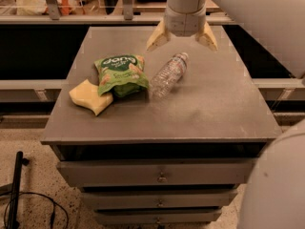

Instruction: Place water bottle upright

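Note:
The water bottle [168, 74] is small, clear and ribbed. It lies on its side near the middle of the grey cabinet top [214, 104], with its white cap pointing to the back right. My gripper [181, 41] hangs above the back of the top, just behind the bottle's cap end. Its two pale fingers [157, 38] are spread wide apart and hold nothing. It does not touch the bottle.
A green snack bag [121, 73] lies just left of the bottle. A yellow sponge [90, 97] lies at the bag's front left. The cabinet has drawers [162, 175] below. A black cable and stand [14, 194] are on the floor at the left.

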Controlling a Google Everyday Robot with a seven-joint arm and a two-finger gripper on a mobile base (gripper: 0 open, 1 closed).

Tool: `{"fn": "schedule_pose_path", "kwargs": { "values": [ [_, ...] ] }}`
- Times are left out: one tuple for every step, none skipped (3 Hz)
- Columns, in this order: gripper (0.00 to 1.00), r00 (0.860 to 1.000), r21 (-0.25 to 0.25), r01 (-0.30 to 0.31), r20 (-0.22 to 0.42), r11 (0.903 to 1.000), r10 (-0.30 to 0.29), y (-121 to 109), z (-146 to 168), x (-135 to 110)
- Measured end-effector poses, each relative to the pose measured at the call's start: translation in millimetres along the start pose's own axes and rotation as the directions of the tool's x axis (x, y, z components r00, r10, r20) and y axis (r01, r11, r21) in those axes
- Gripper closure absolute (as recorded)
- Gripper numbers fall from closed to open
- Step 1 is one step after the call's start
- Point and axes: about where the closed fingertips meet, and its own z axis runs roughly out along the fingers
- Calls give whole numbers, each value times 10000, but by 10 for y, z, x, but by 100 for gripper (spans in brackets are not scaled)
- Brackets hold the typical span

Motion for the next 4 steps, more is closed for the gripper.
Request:
{"fn": "schedule_pose_path", "kwargs": {
  "values": [
    [0, 9965, 183, -645, -518, 9977, 654, 41, 263, -49],
    [0, 9843, 398, -1392, -1037, 9895, 1427, -9, 571, -72],
    [0, 9710, 552, -1916, -1348, 9799, 1975, -41, 792, -76],
    [18, 9602, 730, -2252, -1527, 9716, 2340, -57, 896, -49]
  ]
}}
